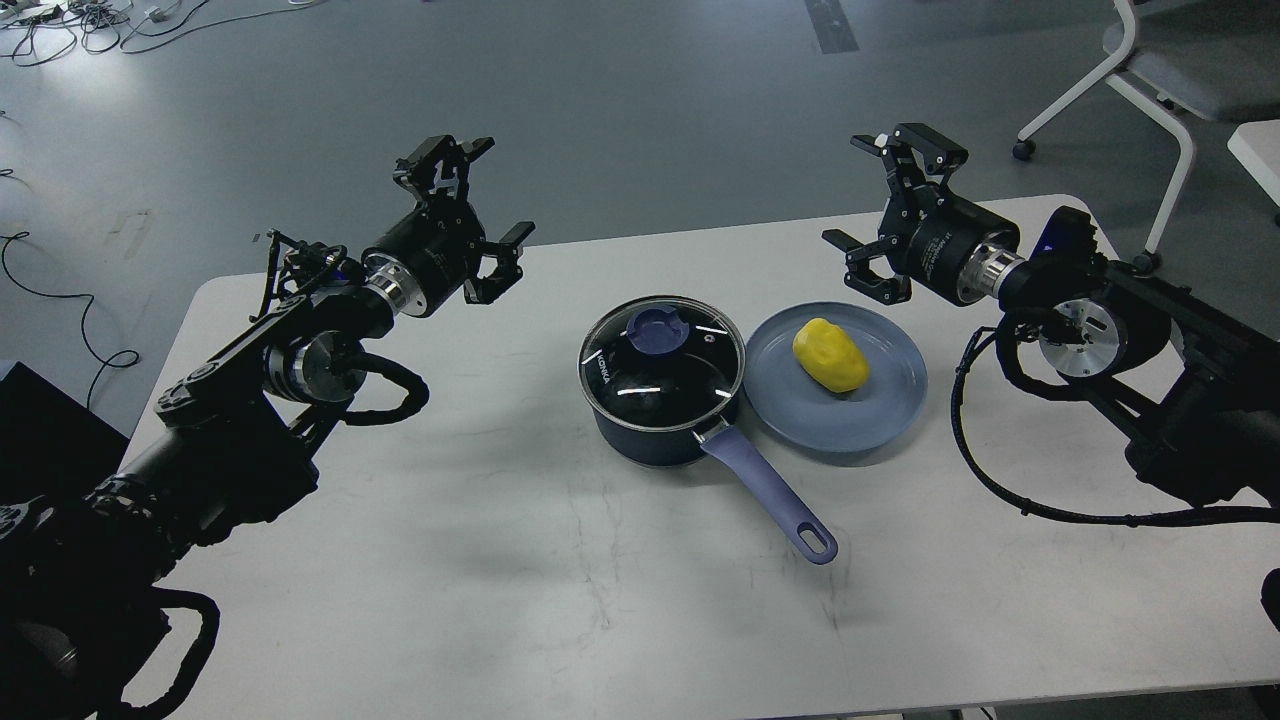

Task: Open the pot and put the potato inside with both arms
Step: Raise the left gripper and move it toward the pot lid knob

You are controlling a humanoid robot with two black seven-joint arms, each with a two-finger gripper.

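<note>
White lettering "KONKA" stands on the glass lid (662, 358), toward the left end effector (480, 215); markings on the right end effector (890, 215) are illegible.

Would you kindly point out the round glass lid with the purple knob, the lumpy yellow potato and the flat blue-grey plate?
Round glass lid with purple knob (657, 329): head view, on the knob.
Lumpy yellow potato (830, 354): head view, its middle.
Flat blue-grey plate (845, 425): head view, bare near rim.

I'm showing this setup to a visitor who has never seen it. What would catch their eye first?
Probably the bright yellow potato, lying on a blue-grey plate near the middle of the white table. Just left of it stands the navy pot, glass lid still on, its purple handle pointing toward the viewer. Flanking both, the left end effector and right end effector hang open above the table, holding nothing.
</note>
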